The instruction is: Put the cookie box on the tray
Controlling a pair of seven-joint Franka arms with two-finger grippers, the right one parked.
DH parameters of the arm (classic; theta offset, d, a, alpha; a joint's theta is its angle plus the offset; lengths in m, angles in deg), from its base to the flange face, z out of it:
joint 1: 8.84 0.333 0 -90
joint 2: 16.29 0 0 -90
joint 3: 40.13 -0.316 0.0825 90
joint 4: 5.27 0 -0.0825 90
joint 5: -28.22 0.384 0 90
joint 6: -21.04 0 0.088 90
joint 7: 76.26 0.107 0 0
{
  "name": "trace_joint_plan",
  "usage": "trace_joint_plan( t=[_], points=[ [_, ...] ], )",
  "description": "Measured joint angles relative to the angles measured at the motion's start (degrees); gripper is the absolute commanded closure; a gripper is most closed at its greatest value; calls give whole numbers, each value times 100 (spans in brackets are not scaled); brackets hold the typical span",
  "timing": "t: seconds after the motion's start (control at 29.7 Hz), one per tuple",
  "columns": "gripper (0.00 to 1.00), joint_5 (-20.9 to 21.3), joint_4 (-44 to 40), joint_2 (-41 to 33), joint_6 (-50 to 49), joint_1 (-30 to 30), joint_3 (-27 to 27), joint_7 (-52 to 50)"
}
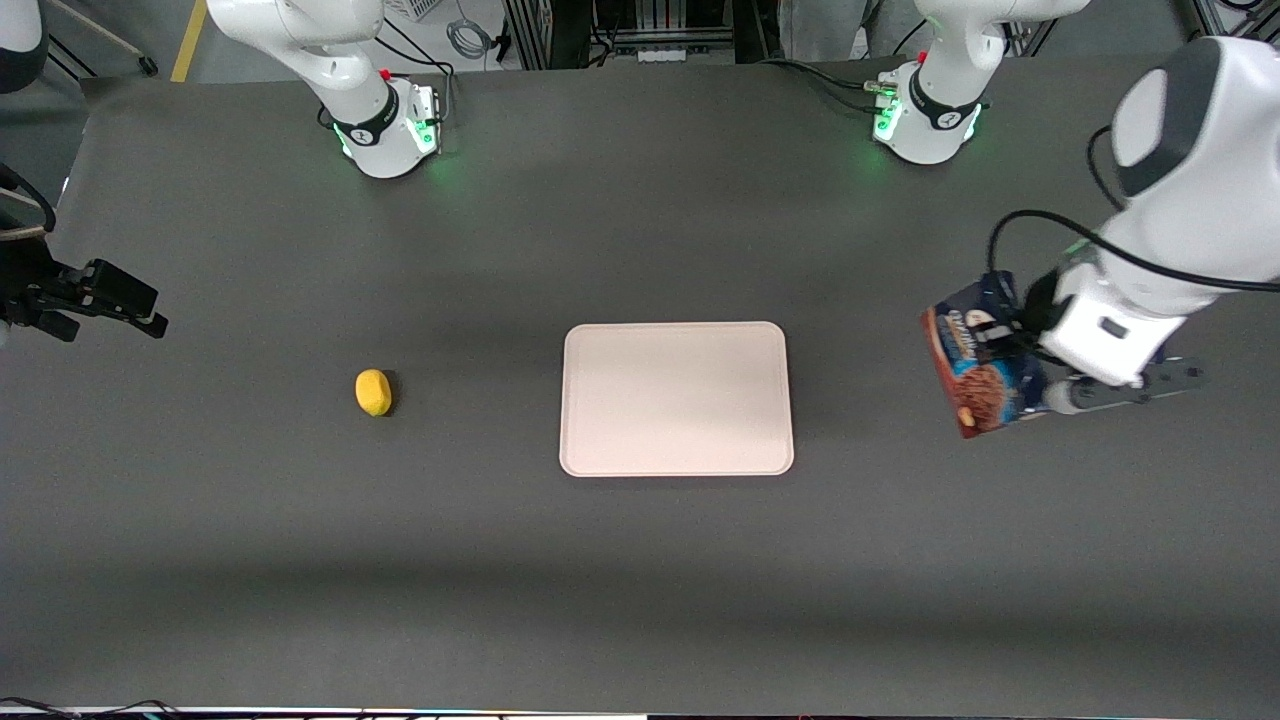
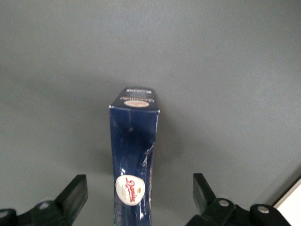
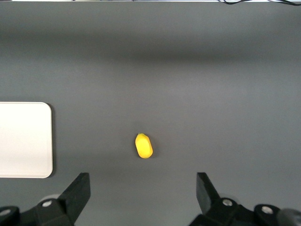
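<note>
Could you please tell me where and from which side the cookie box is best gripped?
Probably across its two broad faces, coming at the narrow blue side: the cookie box turns that thin side toward the gripper, whose open fingers straddle it without touching.

The cookie box (image 1: 978, 372) between the black fingers (image 2: 75, 194) is dark blue, with brown chocolate cookies pictured on its face, a reddish-brown edge and white oval logos. The tray (image 1: 676, 398) is pale pinkish-white. A small lump (image 1: 373, 392) is yellow. The worktop (image 1: 640, 570) is plain dark grey.
</note>
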Motion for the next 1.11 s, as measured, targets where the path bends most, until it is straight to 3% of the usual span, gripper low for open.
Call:
trace_joint_plan(
  t=[0.4, 0.71, 0.78, 0.84, 0.88, 0.94, 1.01, 1.11],
  points=[
    [81, 634, 3, 530, 233, -103, 2, -513],
    [76, 709, 8, 786, 375, -128, 0, -613],
    [69, 711, 8, 810, 387, -128, 0, -617],
    [53, 713, 8, 824, 396, -128, 0, -618],
    [30, 713, 8, 827, 397, -128, 0, -619],
    [11, 714, 7, 829, 399, -128, 0, -620],
    [1, 715, 7, 830, 399, -127, -1, -622],
    [0, 715, 7, 831, 399, -123, -9, -624]
  ],
)
